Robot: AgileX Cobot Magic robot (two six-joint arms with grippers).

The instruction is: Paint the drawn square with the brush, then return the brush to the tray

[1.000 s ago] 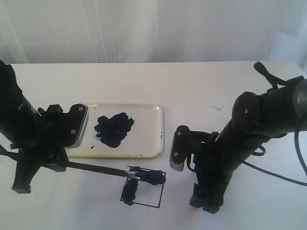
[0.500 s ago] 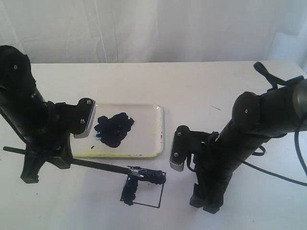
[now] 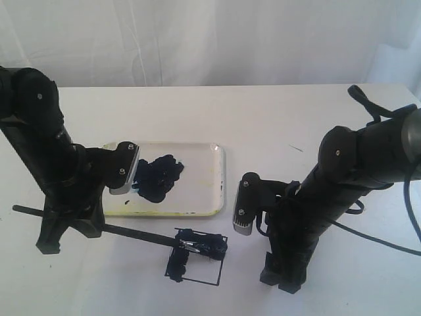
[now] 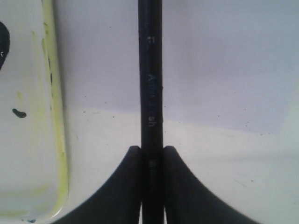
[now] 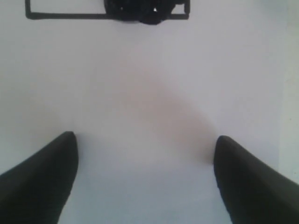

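Note:
The long black brush [image 3: 131, 233] lies almost level over the table, its silver ferrule and tip resting in the drawn square [image 3: 197, 258]. The square's upper part is daubed black and its lower right interior is white. My left gripper [image 3: 71, 227] is shut on the brush handle, seen up close as the brush [image 4: 150, 84] pinched in the left gripper [image 4: 152, 150]. The yellowish tray [image 3: 200, 187] with its black blot lies just behind the brush, and the tray rim [image 4: 58, 140] runs beside the handle. My right gripper [image 3: 281, 278] stands open and empty to the right of the square, which shows as the drawn square [image 5: 60, 15] ahead of the right gripper [image 5: 145, 137].
A black cable [image 3: 375, 237] trails across the table in front of the right arm. A white curtain [image 3: 210, 39] hangs along the back edge. A small dark mark [image 3: 296, 149] sits on the table right of the tray.
My left arm has shifted to the right and stands more upright, carrying the brush with it. The handle's free end now shows at the far left. The right arm has not moved.

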